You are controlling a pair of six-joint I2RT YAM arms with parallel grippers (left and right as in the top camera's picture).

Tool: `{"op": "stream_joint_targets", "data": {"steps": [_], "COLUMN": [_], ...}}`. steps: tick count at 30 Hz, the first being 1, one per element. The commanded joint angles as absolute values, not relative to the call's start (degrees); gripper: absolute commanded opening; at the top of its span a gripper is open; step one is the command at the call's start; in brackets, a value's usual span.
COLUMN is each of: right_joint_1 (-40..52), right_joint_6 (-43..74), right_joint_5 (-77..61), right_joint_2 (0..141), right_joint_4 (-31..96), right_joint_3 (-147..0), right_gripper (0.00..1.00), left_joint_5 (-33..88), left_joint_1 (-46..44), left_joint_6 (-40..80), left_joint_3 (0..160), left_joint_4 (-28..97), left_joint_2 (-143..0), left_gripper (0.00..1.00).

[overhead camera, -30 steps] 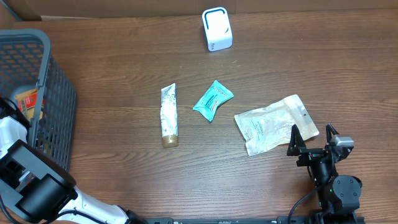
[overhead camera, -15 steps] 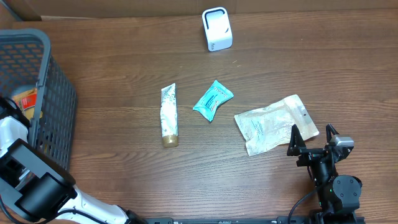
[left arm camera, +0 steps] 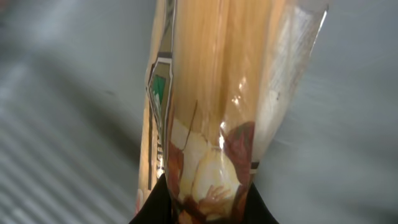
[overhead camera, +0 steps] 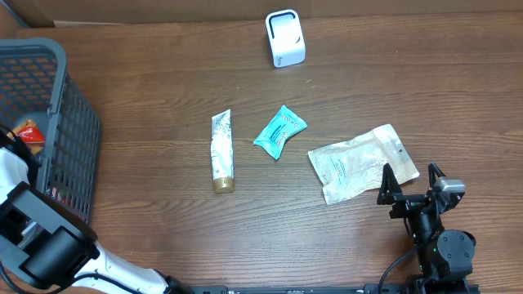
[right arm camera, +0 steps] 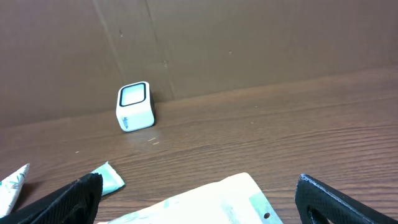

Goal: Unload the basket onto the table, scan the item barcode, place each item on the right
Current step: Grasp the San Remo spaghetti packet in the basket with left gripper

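In the left wrist view a clear packet of pale yellow pasta strands (left arm camera: 230,93), with a red and cream printed end, fills the frame. My left gripper (left arm camera: 205,211) is shut on that printed end, one dark finger on each side. From overhead only an orange-red corner of the packet (overhead camera: 24,131) shows inside the grey basket (overhead camera: 78,139), where the left arm reaches in. The white scanner (overhead camera: 285,38) stands at the back of the table, also in the right wrist view as the scanner (right arm camera: 135,106). My right gripper (overhead camera: 411,181) rests open at the front right, nothing between its fingers.
A white pouch (overhead camera: 362,162) lies just ahead of the right gripper. A teal packet (overhead camera: 279,131) and a cream tube (overhead camera: 221,151) lie mid-table. A cardboard wall (right arm camera: 249,43) backs the table. The basket's tall mesh walls surround the left arm.
My left gripper went from open to shut on the pasta packet. The packet's orange-red corner in the basket shifted slightly. The right arm has not moved.
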State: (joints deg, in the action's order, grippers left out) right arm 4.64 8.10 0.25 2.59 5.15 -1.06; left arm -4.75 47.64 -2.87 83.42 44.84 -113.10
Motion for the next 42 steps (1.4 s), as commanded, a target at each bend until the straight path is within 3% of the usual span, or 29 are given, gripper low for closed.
{"op": "stream_joint_targets", "data": {"steps": [1, 21, 25, 33, 34, 36, 38, 40, 42], "right_joint_1": [4.86, 4.86, 4.86, 4.86, 4.86, 4.86, 4.86, 4.86, 4.86], "right_joint_6": [7.88, 7.88, 7.88, 7.88, 7.88, 7.88, 7.88, 7.88, 7.88], "right_joint_5": [0.38, 0.36, 0.38, 0.38, 0.38, 0.38, 0.38, 0.38, 0.38], "right_joint_2": [2.50, 2.50, 2.50, 2.50, 2.50, 2.50, 2.50, 2.50, 2.50], "right_joint_4": [4.78, 4.80, 4.80, 4.78, 4.78, 4.78, 4.78, 4.78, 4.80], "right_joint_3": [-0.45, -0.45, -0.45, -0.45, -0.45, -0.45, -0.45, -0.45, -0.45], "right_gripper": [1.00, 1.00, 1.00, 1.00, 1.00, 1.00, 1.00, 1.00, 1.00], "left_joint_5": [8.32, 28.82, 34.35, 31.29, 28.64, 22.26, 17.23, 14.02, 13.74], "left_joint_1": [45.28, 43.72, 43.00, 38.74, 38.61, 38.61, 38.70, 39.31, 40.16], "left_joint_6": [-1.52, -1.69, -1.69, -2.72, -2.66, -1.56, 0.16, 0.93, 0.89], "left_joint_3": [90.63, 143.96, 150.21, 151.46, 151.46, 151.24, 150.47, 149.38, 148.09], "left_joint_4": [51.24, 79.15, 82.13, 84.60, 84.88, 85.67, 86.46, 86.91, 87.07], "left_joint_2": [-116.31, -114.80, -111.72, -104.16, -104.05, -104.29, -105.12, -106.52, -108.20], "left_gripper": [0.04, 0.04, 0.04, 0.04, 0.09, 0.43, 0.70, 0.85, 0.91]}}
